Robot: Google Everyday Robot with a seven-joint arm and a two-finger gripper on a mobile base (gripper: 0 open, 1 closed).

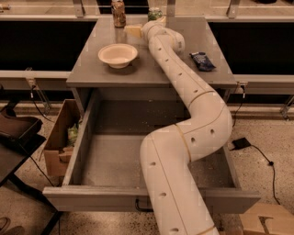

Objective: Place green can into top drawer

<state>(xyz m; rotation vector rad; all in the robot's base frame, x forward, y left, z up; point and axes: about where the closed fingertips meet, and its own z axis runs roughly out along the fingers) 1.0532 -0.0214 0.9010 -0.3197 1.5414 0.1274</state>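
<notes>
Camera view: pincer [140, 30] near green can [155, 12] atop grey cabinet [216, 43].

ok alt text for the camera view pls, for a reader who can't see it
A white robot arm stretches from the foreground over the open top drawer to the back of the grey cabinet top, its end effector close to the green can. A white bowl, a brown can and a dark packet also sit on top.
</notes>
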